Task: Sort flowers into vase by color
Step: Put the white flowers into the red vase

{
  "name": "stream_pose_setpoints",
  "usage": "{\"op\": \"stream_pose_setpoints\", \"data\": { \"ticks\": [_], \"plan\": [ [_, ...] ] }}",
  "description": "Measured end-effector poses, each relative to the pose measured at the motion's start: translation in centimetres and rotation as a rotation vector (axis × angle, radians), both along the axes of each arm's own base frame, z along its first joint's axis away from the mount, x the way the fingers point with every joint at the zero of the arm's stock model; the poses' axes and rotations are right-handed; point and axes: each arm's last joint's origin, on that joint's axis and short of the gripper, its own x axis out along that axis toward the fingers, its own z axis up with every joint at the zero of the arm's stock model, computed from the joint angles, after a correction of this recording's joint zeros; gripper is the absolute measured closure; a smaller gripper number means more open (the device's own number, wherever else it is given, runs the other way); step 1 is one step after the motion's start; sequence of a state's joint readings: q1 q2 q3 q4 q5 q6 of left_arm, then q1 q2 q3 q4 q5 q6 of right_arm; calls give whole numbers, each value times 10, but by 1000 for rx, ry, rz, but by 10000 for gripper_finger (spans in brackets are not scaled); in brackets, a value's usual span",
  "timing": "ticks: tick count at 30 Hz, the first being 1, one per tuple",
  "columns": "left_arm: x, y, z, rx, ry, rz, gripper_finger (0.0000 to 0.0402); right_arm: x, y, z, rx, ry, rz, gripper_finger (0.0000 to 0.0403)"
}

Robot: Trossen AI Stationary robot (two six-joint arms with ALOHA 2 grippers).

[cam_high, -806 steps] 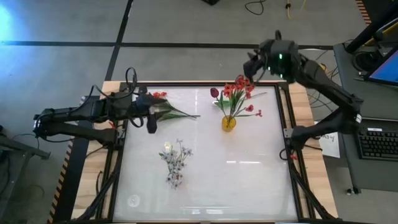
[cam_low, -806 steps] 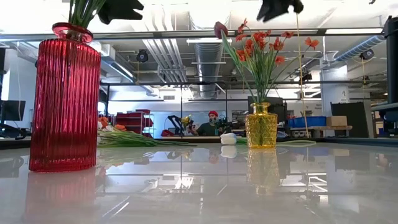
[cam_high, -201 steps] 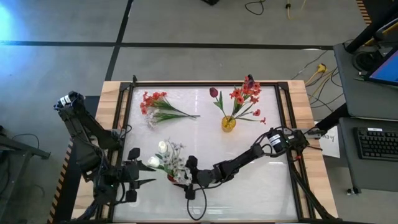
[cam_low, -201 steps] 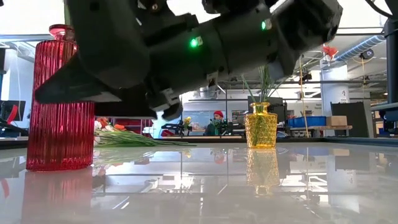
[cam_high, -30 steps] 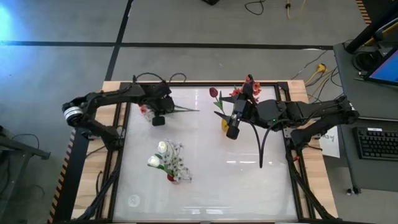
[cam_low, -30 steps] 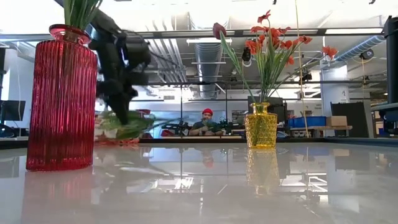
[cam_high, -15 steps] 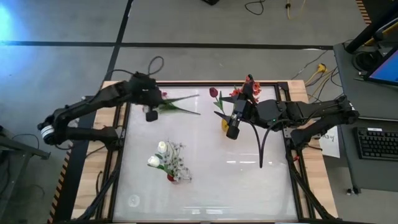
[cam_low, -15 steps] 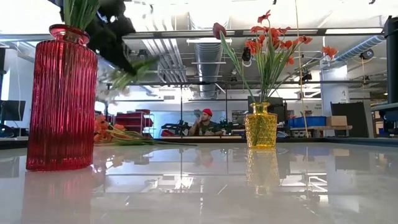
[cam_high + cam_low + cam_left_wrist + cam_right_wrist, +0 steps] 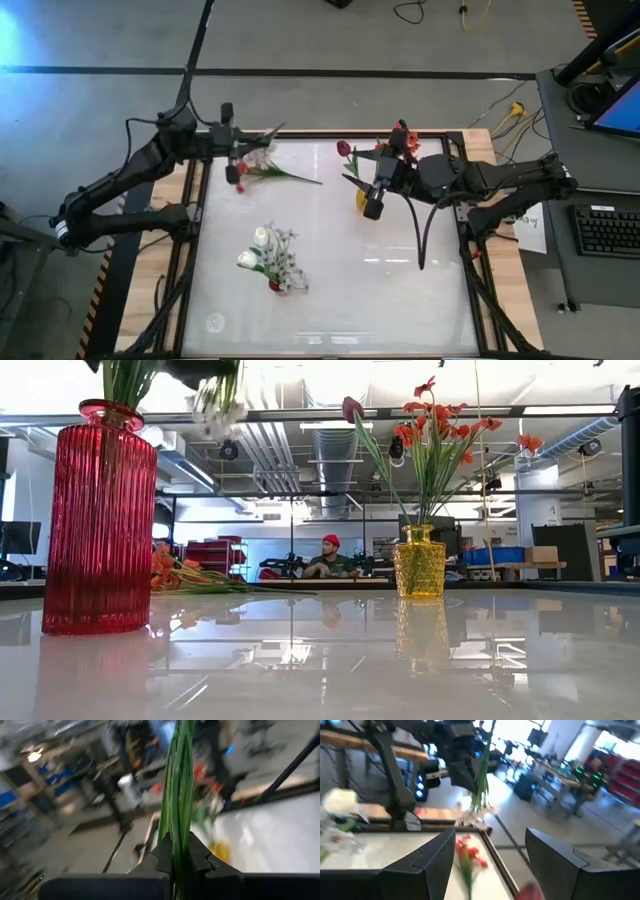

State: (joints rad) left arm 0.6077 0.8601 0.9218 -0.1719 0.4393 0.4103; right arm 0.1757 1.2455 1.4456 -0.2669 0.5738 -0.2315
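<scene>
Green stems of a whitish spray (image 9: 176, 795) are clamped in your left claw (image 9: 238, 163), raised over the worktop's (image 9: 330, 270) far left corner. Your right claw (image 9: 372, 206) hovers released beside the yellow vase (image 9: 419, 562). Orange-red flowers (image 9: 275, 172) lie on the worktop below the left claw.

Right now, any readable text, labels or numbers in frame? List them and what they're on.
None readable.
Paper sheet on the desk right of the table: dark marks, too small to read.
Red vase, yellow vase: no labels visible.
</scene>
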Motion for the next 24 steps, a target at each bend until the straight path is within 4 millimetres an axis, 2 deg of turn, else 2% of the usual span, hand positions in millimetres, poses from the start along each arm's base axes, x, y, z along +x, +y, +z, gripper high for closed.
{"op": "stream_pose_setpoints", "data": {
  "ticks": [3, 5, 9, 12, 20, 24],
  "plan": [
    [2, 0, 5, -31, -57, -35, 402, 2, 1, 4, -33, -25, 74, 170],
    [3, 2, 6, -96, -86, 5, 402, 4, 2, 5, -108, -15, 131, 170],
    [3, 5, 6, -275, -126, 85, 401, 15, 5, -3, -343, 82, 178, 170],
    [3, 4, 6, -395, -149, 92, 401, 31, 7, -11, -551, 150, 185, 170],
    [3, 3, -1, -790, -140, 99, 401, 80, 8, -31, -1180, 346, -15, 170],
    [3, 1, -2, -889, -114, 27, 401, 101, -1, -40, -1433, 397, -108, 170]
  ]
}}
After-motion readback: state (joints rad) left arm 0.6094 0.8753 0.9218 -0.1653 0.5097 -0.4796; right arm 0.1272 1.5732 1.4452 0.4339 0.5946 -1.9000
